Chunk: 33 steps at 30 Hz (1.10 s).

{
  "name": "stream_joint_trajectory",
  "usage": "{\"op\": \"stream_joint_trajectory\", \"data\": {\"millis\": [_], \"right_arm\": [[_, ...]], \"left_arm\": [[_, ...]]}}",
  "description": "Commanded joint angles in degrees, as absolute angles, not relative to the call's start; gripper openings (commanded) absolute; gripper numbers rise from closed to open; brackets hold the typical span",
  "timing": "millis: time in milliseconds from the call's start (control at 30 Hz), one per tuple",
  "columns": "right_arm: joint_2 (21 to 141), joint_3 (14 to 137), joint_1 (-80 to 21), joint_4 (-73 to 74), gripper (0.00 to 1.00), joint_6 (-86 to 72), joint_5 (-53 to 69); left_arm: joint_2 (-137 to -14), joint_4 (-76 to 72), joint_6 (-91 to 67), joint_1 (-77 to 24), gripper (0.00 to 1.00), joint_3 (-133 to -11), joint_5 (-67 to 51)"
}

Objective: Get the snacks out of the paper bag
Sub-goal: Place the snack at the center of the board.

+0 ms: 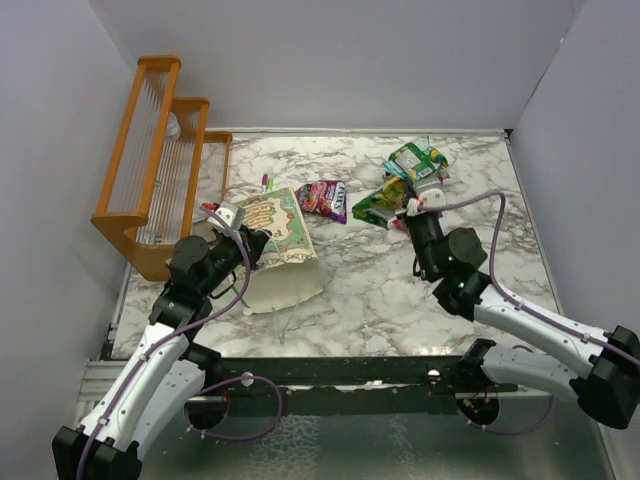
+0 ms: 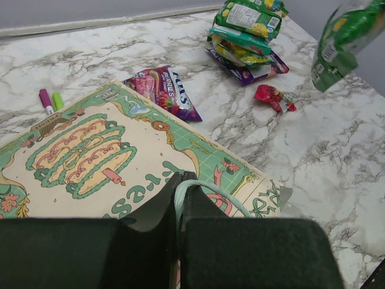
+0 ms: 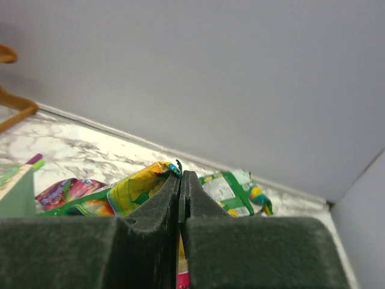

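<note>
Right tool (image 3: 181,177) is clamped on a green packet (image 2: 340,42) held above the worktop (image 1: 380,290). This looks like the step of moving it to the pile (image 1: 415,160), so next it should lower there and let go. Left tool (image 2: 180,180) pinches the string handle (image 2: 207,191) of the bag (image 2: 90,156), which is held up by it. Grey walls surround it, with an orange rack (image 1: 150,170) at left.

Bright, even, diffuse light from above; soft faint shadows under the mint-green paper bag (image 1: 280,225) and orange wooden slatted rack (image 1: 150,190); top view sharp; wrist views' black foam fingers (image 2: 90,253) out of focus; hanging green foil packet (image 2: 340,42) blurred.
</note>
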State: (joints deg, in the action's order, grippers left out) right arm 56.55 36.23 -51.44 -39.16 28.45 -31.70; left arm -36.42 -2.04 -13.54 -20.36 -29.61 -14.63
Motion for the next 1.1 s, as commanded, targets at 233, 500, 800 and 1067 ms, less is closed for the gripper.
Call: {"op": "stream_joint_trajectory", "data": {"millis": [233, 500, 800, 1067], "right_arm": [[79.3, 49.4, -34.9, -28.0, 0.01, -0.9, -21.8], [97.9, 65.7, -32.3, -30.7, 0.01, 3.6, -22.2], [112.8, 80.9, -29.8, -30.9, 0.01, 16.9, -20.1], [122.5, 78.1, -29.8, -47.3, 0.01, 46.7, -22.7]], "left_arm": [[-36.1, -3.1, -13.9, -20.1, 0.00, -31.9, -14.7], [-35.4, -2.6, -13.9, -20.0, 0.00, -31.8, -14.6], [-35.0, -2.5, -13.8, -20.0, 0.00, -31.8, -14.6], [-35.1, -2.6, -13.9, -20.1, 0.00, -31.7, -14.6]]}}
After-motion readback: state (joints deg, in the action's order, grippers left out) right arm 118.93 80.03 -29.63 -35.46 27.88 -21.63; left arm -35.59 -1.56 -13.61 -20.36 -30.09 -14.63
